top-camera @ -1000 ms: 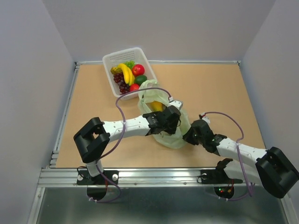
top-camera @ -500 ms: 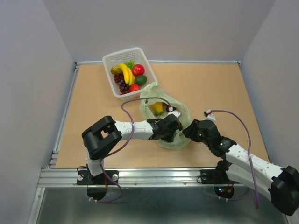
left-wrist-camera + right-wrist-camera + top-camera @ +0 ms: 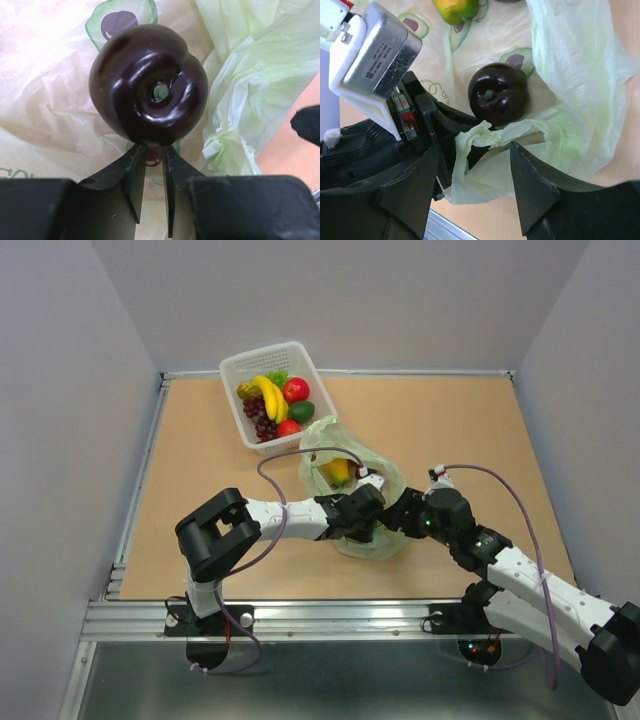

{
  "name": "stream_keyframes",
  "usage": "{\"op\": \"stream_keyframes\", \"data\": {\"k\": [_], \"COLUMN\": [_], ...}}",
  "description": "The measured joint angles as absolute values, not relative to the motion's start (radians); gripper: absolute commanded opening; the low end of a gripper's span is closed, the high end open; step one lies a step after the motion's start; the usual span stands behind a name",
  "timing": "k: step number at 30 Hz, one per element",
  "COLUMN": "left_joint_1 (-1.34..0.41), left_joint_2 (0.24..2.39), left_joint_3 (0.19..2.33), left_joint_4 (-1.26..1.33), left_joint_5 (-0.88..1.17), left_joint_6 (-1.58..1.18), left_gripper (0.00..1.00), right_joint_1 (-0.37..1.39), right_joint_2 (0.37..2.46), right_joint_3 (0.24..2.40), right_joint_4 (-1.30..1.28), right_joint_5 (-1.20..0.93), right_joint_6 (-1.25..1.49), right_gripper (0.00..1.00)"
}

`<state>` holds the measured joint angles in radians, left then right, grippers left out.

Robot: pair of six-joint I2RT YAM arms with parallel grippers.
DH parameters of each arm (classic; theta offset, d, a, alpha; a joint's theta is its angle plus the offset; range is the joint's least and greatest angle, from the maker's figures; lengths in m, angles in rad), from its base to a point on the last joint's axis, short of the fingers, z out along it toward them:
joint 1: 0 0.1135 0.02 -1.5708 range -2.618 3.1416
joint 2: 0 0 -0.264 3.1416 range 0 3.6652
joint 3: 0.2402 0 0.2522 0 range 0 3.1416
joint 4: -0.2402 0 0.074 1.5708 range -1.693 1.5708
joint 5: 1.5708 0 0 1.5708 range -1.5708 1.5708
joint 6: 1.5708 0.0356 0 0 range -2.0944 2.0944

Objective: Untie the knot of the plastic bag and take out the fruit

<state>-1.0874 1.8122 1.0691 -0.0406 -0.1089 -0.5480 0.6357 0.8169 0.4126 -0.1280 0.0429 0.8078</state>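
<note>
The plastic bag [image 3: 390, 483] lies mid-table with its mouth open, and a yellow-orange fruit [image 3: 337, 470] shows inside. My left gripper [image 3: 154, 147] reaches into the bag. Its fingers stand narrowly apart with only bag film behind the gap, and their tips sit just under a glossy dark fruit [image 3: 148, 90]. My right gripper [image 3: 475, 147] is partly open at the bag's near right side. A bunched twist of handle plastic [image 3: 482, 134] hangs loose between its fingers. I cannot tell whether that twist is still a tied knot. The dark fruit [image 3: 498, 92] lies just beyond it.
A white basket [image 3: 245, 365] stands at the back left of the table, holding a banana [image 3: 270, 395], grapes [image 3: 260, 418] and red and green fruit. The two grippers are almost touching at the bag, and a right finger [image 3: 307, 125] shows in the left wrist view.
My right gripper was shut a second ago and has opened, letting the bag handle go, and has risen. The left gripper dropped lower into the bag, then held still.
</note>
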Motion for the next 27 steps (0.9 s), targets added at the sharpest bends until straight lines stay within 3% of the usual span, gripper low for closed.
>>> {"op": "stream_keyframes", "data": {"k": [3,9,16,18,19,21,27], "left_joint_1": [-1.087,-1.087,-1.087,-1.087,-1.087,-1.087,-1.087], "left_joint_2": [1.812,1.812,1.812,1.812,1.812,1.812,1.811], "left_joint_3": [1.069,1.069,1.069,1.069,1.069,1.069,1.069], "left_joint_4": [-0.04,-0.036,-0.032,-0.031,-0.031,-0.03,-0.027], "left_joint_5": [-0.113,-0.115,-0.126,-0.128,-0.129,-0.131,-0.146], "left_joint_6": [-0.554,-0.564,-0.579,-0.583,-0.585,-0.587,-0.603], "left_gripper": [0.3,0.3,0.3,0.3,0.3,0.3,0.35], "right_joint_1": [0.636,0.636,0.636,0.636,0.636,0.636,0.636], "right_joint_2": [0.824,0.823,0.845,0.852,0.856,0.86,0.84], "right_joint_3": [0.413,0.412,0.395,0.379,0.372,0.358,0.294], "right_joint_4": [-0.128,-0.127,-0.12,-0.121,-0.121,-0.123,-0.125], "right_joint_5": [0.007,-0.049,-0.098,-0.109,-0.113,-0.119,-0.101], "right_joint_6": [0.808,0.808,0.807,0.806,0.804,0.802,0.826], "right_gripper": [0.62,0.4,0.26,0.18,0.07,0.01,0.01]}}
